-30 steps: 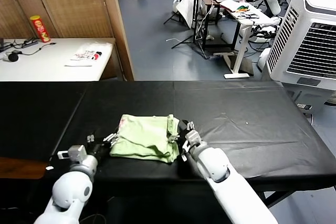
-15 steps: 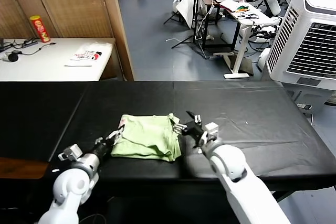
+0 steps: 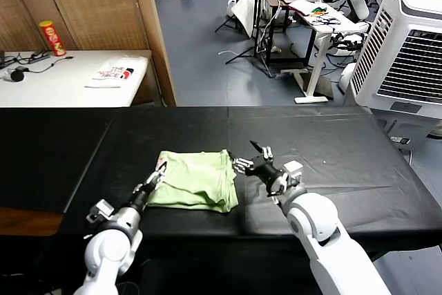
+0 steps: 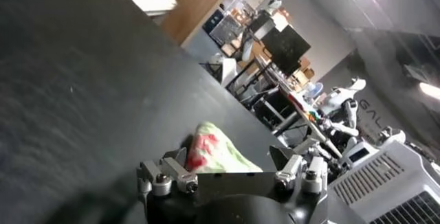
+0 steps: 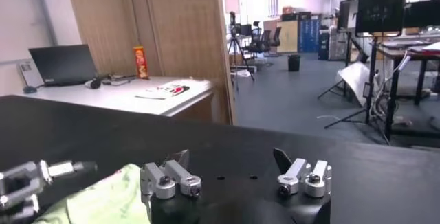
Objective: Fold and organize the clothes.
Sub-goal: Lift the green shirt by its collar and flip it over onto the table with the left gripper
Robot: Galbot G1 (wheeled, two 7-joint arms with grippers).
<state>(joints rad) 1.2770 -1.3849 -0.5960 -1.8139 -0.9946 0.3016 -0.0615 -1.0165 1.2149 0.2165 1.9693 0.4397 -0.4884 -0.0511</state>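
Head view, with both wrist views. The pale lime-green short-sleeved polo shirt of thin cotton (image 3: 194,180) lay folded into a compact, roughly rectangular bundle on the long desk covered in black cloth (image 3: 345,150), near the middle of the desk's width and toward its near edge. The upper surface of the bundle was lightly wrinkled, its near edge showed stacked layers, and its right edge was bunched into soft vertical folds. A small patch of red-and-white print showed at the far left corner of the bundle; in the left wrist view the same patch appeared as a red-and-white area on the pale green cloth (image 4: 214,154).

The left gripper (image 3: 150,182) rested low over the desk at the left edge of the shirt, its jaws spread wide and holding nothing; whether a fingertip touched the cloth could not be told. The right gripper (image 3: 257,162) stood just beside the right edge of the shirt, raised well off the desk, its jaws likewise wide and empty. In the right wrist view the shirt (image 5: 103,201) lay beside that gripper, with the other arm's gripper (image 5: 27,181) beyond it.

Behind the desk, at far left, stood a white side table (image 3: 62,81) carrying a red cylindrical snack can (image 3: 52,37) and a white red-and-black printed packet (image 3: 114,72). A large white air cooler (image 3: 404,53) stood at far right.
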